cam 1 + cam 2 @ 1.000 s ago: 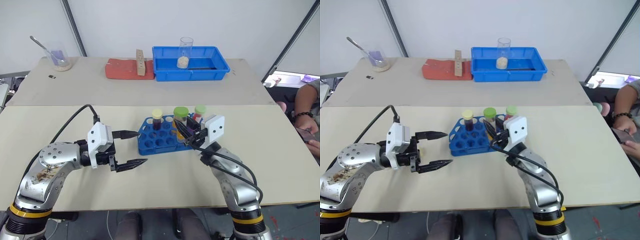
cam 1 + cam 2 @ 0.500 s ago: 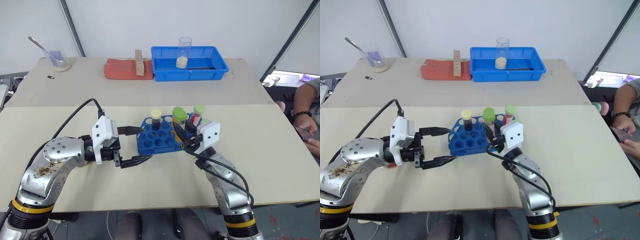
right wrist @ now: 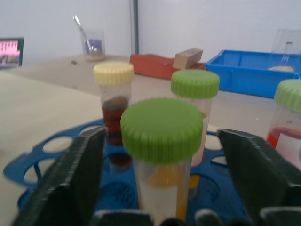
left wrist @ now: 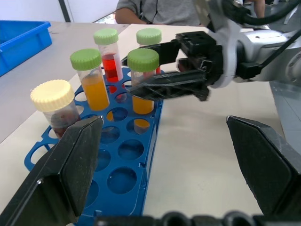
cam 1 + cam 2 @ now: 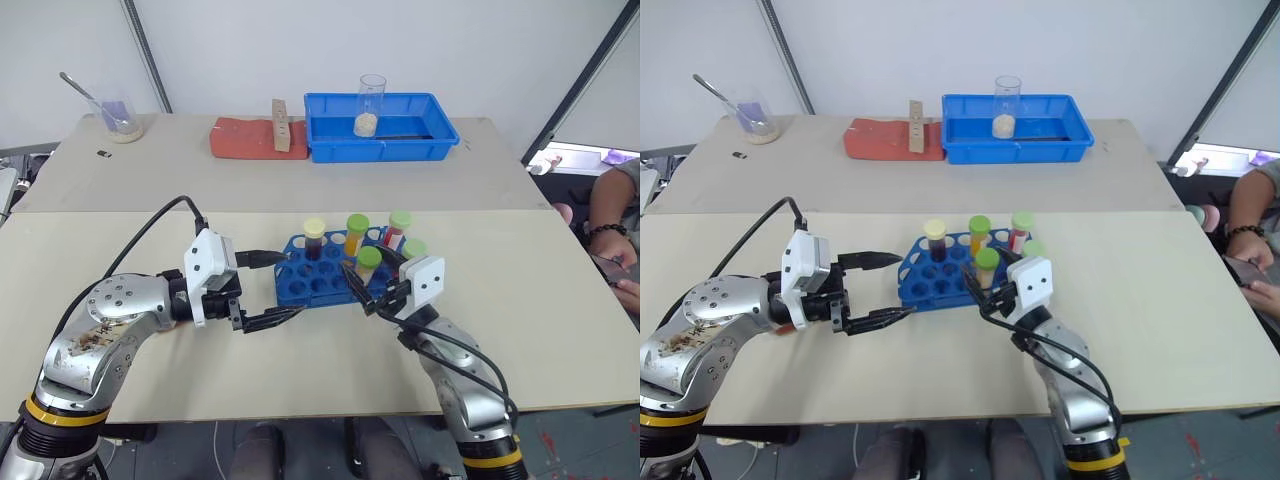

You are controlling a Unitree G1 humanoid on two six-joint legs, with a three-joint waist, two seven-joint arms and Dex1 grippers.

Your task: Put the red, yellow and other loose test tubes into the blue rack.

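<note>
On the near table, blue rack (image 5: 318,280) holding five capped tubes, left hand (image 5: 282,289) and right hand (image 5: 368,289) spread apart, gripping nothing.

Blue rack (image 5: 310,285) looks like smooth, slightly glossy plastic. The tubes (image 4: 96,84) are clear plastic with ribbed matt caps (image 3: 162,127). Worktop (image 5: 150,380) is a plain matt beige, pretty smooth. Both arms are brushed metal; the left hand (image 5: 282,291) has matt black fingers (image 4: 77,165), right hand (image 5: 366,290) the same.

Five capped tubes (image 5: 369,262) stand upright in the blue rack (image 5: 305,288).
</note>
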